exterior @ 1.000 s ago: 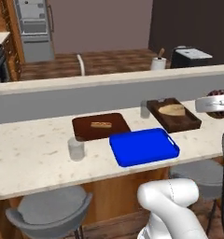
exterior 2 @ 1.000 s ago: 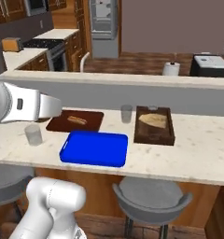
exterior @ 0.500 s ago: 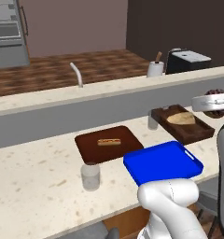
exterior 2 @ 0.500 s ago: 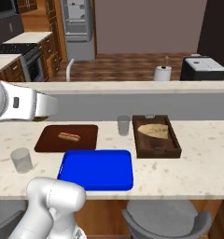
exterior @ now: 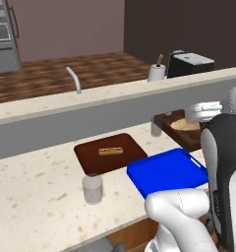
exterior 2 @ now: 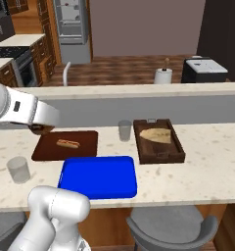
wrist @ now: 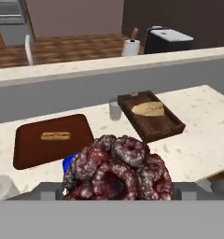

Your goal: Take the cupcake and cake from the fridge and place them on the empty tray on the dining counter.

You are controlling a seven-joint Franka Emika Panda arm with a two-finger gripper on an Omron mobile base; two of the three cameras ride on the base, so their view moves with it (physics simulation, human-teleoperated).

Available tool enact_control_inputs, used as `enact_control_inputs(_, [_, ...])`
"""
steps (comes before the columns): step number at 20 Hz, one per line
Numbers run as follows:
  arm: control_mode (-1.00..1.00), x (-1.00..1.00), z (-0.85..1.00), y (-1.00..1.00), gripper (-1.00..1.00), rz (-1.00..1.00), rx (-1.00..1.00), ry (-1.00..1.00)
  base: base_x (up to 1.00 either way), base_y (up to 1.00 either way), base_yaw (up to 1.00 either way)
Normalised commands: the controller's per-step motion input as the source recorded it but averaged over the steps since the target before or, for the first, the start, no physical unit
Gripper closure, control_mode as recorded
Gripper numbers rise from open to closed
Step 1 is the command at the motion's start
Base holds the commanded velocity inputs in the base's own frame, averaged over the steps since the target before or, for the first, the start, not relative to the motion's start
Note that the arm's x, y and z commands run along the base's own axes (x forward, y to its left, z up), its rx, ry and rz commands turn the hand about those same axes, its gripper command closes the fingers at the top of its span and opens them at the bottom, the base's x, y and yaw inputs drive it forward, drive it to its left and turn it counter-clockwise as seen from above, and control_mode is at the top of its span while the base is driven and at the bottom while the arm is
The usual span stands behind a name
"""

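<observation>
The gripper (wrist: 115, 192) is clamped on a dark red, lumpy cake (wrist: 117, 169), jaws wide apart around it, above the near counter edge. One blue tray (exterior 2: 99, 177) lies on the dining counter (exterior 2: 207, 166), long axis along the counter. Behind it are two brown trays and one glass; another glass stands to its left.

Arm rises from the base, elbow bent high; white forearm crosses the left edge of the right base view, and the hand sits at the right edge of the left base view. Gripper (wrist: 117, 186) — jaws spread wide around a lumpy dark red cake (wrist: 117, 169) — fingertips mostly hidden behind it.
</observation>
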Motion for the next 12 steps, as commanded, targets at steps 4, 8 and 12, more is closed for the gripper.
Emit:
enact_control_inputs(4, [-1.0, 0.61, -0.7, 0.1, 1.0, -0.2, 0.02, 0.41, 0.0, 0.0, 0.0])
enact_control_inputs(8, [-1.0, 0.28, -0.5, -0.04, 1.0, -0.08, 0.1, 0.17, 0.0, 0.0, 0.0])
enact_control_inputs(12, [-1.0, 0.24, -0.61, -0.21, 1.0, 0.0, 0.05, 0.01, 0.0, 0.0, 0.0])
